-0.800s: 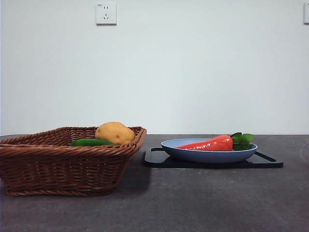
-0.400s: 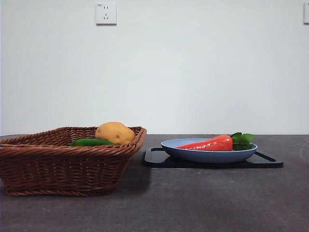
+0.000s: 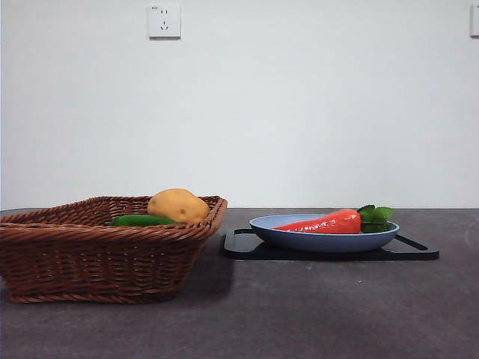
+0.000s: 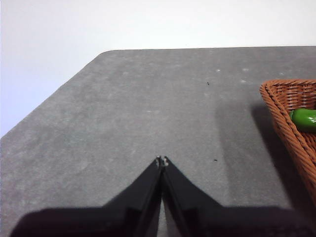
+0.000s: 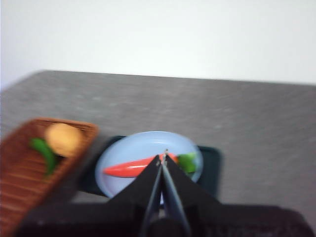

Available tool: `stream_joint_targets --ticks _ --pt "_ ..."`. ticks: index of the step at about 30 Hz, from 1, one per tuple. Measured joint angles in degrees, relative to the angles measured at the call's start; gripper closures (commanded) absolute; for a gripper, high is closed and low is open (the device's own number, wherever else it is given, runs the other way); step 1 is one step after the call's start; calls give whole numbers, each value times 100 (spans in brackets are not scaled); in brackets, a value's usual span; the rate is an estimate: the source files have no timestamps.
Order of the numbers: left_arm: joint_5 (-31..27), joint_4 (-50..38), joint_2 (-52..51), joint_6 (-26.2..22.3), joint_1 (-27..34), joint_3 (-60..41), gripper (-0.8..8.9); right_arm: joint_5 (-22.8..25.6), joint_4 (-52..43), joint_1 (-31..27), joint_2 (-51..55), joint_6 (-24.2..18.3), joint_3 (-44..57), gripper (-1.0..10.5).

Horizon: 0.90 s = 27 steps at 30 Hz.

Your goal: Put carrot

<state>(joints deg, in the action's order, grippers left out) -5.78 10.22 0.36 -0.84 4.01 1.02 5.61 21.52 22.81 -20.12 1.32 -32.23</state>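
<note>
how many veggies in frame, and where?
3. The carrot lies on the blue plate. The potato and the green vegetable are in the wicker basket. The basket's wall may hide more.

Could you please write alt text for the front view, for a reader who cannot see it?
An orange-red carrot with green leaves lies in a blue plate on a black tray, on a dark grey table. Left of it, a brown wicker basket holds a tan potato and a slim green vegetable. No arm shows.
</note>
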Motion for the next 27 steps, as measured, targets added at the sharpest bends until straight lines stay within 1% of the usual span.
stream_joint_targets --ticks 2,4,5,7,11,14,17,20,24,27 --pt "0 0 0 0 0 0 805 144 90 -46 203 -334 26 943" --pt "0 0 0 0 0 0 805 146 68 -199 444 -544 96 943" --pt "0 0 0 0 0 0 805 101 -28 -369 619 -632 179 943" --pt "0 0 0 0 0 0 805 -205 -210 -710 863 -717 387 943" --pt "0 0 0 0 0 0 805 -1023 -590 -1469 1329 -782 1209 943" --pt "0 0 0 0 0 0 805 -1419 -960 -1910 1567 -800 1843 943" --pt "0 0 0 0 0 0 805 -1460 -1067 -2181 1749 -774 2350 943" --pt "0 0 0 0 0 0 805 -1460 -1067 -2337 1860 -691 2723 943" --pt "0 0 0 0 0 0 805 -1462 -1093 -2409 1985 -632 3062 943" --pt "0 0 0 0 0 0 805 -1453 -1209 -2406 1985 -560 3119 943"
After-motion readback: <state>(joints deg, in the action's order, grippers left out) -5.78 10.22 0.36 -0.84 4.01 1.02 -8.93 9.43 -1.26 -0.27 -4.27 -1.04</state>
